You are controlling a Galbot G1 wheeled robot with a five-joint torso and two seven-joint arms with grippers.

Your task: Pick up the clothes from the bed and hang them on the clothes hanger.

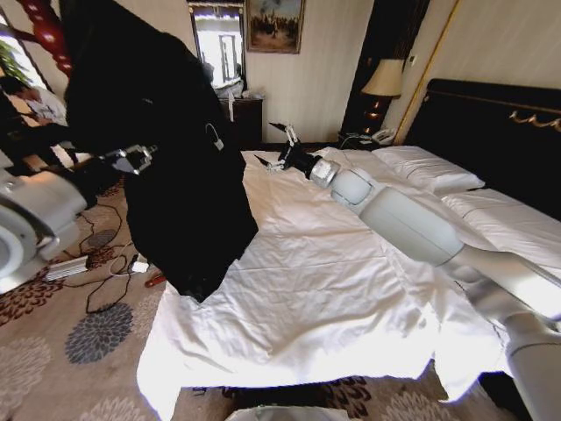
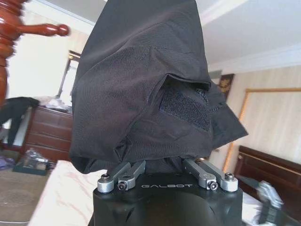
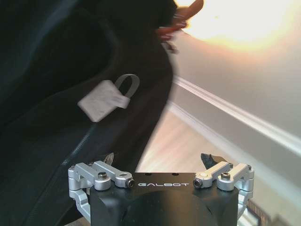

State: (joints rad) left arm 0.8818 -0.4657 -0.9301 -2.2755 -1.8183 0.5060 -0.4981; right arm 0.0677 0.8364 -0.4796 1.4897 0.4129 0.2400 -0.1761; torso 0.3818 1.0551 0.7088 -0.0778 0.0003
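The clothes (image 1: 166, 149), a large black garment with a small white label (image 3: 101, 99), hang at the left beside the bed (image 1: 307, 289). Their top runs past the picture's upper edge. The red-brown clothes hanger (image 1: 44, 31) stands just behind them, and one knobbed peg (image 2: 47, 30) sticks out beside the cloth. My left gripper (image 1: 131, 158) holds the garment's left part. In the left wrist view the cloth drapes over this gripper (image 2: 164, 162); its linkages fold inward and its tips are buried in the fabric. My right gripper (image 1: 279, 156) hangs open over the bed, right of the garment (image 3: 70, 70).
A black headboard (image 1: 500, 132) and white pillows (image 1: 429, 171) lie at the right. A lamp (image 1: 383, 79) and phone stand on the nightstand, and a dark dresser (image 1: 245, 118) is at the back wall. Cables and a power strip (image 1: 66, 267) lie on the patterned carpet at left.
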